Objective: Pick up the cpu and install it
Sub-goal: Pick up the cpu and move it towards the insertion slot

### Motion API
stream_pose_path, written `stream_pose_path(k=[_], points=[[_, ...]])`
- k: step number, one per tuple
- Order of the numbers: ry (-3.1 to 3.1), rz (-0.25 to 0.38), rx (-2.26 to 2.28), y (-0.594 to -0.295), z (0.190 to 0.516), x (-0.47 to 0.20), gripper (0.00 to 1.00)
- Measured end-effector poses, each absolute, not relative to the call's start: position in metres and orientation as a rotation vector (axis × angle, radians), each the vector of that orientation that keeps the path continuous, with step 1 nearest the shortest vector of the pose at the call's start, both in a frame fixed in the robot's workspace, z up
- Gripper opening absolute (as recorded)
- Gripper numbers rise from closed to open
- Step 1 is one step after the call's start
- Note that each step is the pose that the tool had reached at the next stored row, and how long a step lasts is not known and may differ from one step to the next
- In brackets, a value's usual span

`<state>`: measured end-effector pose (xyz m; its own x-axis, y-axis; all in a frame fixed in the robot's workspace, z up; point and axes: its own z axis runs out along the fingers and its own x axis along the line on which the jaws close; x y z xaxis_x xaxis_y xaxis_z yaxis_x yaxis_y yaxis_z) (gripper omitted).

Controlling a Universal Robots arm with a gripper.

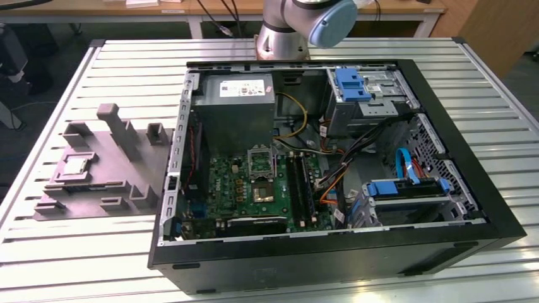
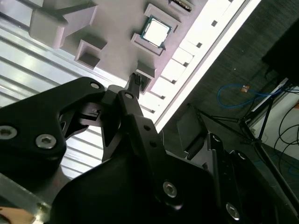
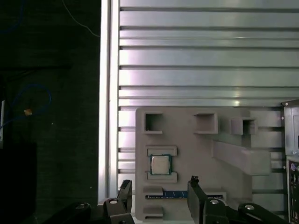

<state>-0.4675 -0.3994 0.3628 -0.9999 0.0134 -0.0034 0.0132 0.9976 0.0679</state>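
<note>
A: Arm pose?
B: Exterior view: arm (image 1: 282,31) is at the top, a grey link with a blue-capped joint (image 1: 332,22), and it runs out of frame.
A: Gripper?
B: Gripper (image 3: 159,183) is part open in the first wrist view. The two black fingers (image 3: 198,198) are well apart. Second wrist view: black linkage with bolts, one slim finger pointing forward.

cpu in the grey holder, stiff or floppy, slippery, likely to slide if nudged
The cpu looks like a thin flat square with a metal top, so probably stiff and light. Its smooth, shiny top and thin edges may be slippery to grip. It sits between raised lips of the grey holder, so a nudge likely won't slide it.
</note>
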Motion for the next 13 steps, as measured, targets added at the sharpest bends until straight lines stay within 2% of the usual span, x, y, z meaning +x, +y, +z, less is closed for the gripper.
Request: stream_pose_path(k=[13], points=[[3.14, 0.107, -0.078, -0.3995, 0.3572, -0.4674, 0.59]])
